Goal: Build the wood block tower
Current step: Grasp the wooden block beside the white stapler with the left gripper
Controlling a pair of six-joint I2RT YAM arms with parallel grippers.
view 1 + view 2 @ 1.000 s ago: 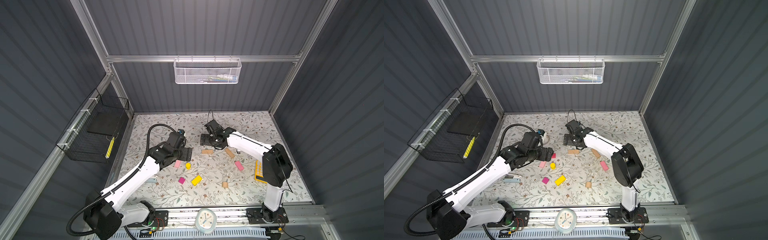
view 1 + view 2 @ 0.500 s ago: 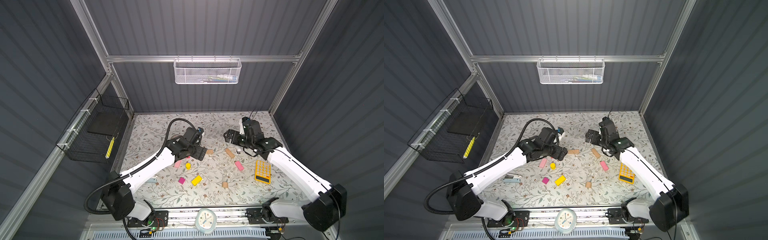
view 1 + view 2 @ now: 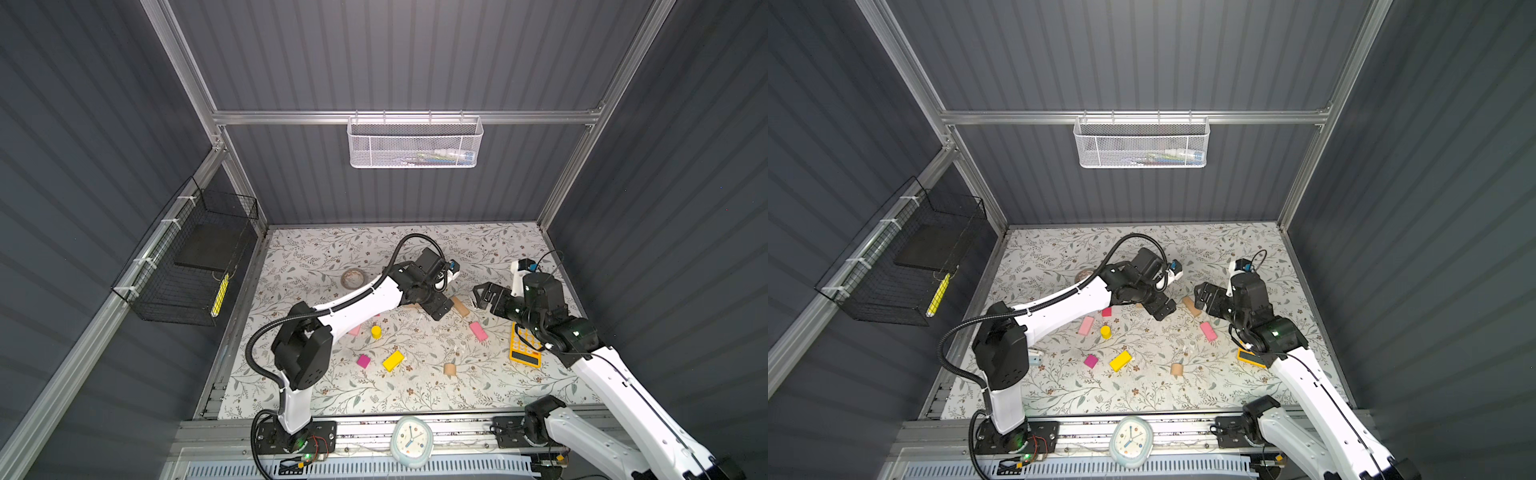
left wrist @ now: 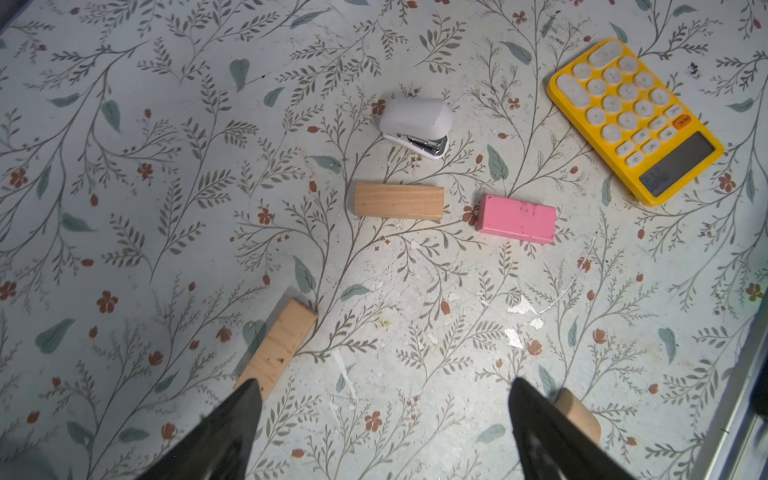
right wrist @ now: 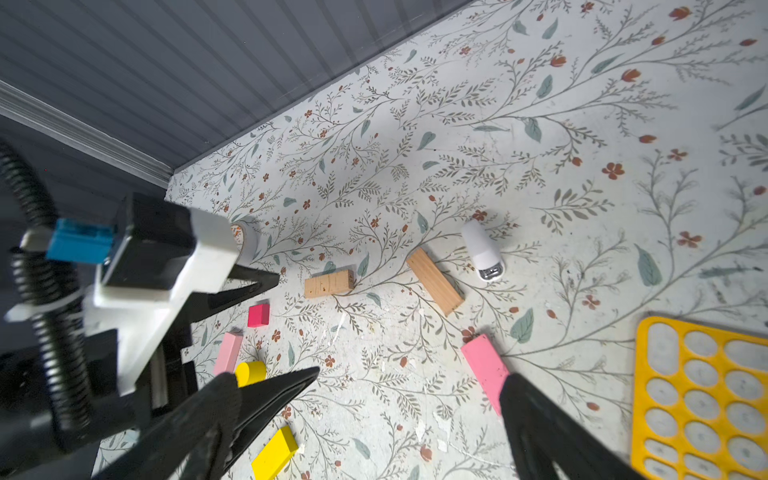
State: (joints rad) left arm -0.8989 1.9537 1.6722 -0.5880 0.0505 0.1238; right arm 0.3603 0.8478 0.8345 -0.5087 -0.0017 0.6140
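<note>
Within grey walls (image 3: 415, 62), floral tabletop (image 3: 316, 257), blocks (image 3: 392, 360)

Both top views: high above the worktop (image 3: 299, 257) front edge, looking steeply down, covering all of it; left wrist view: close, facing down; right wrist view: close, slanted toward the rear left corner; both wrist views share the stapler (image 4: 415, 118) and tan bars (image 4: 399, 201).

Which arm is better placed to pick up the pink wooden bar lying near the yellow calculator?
Right, probably. The pink wooden bar lies right beside the open right gripper, on that arm's side. The open left gripper hangs by a plain tan wooden bar instead.
</note>
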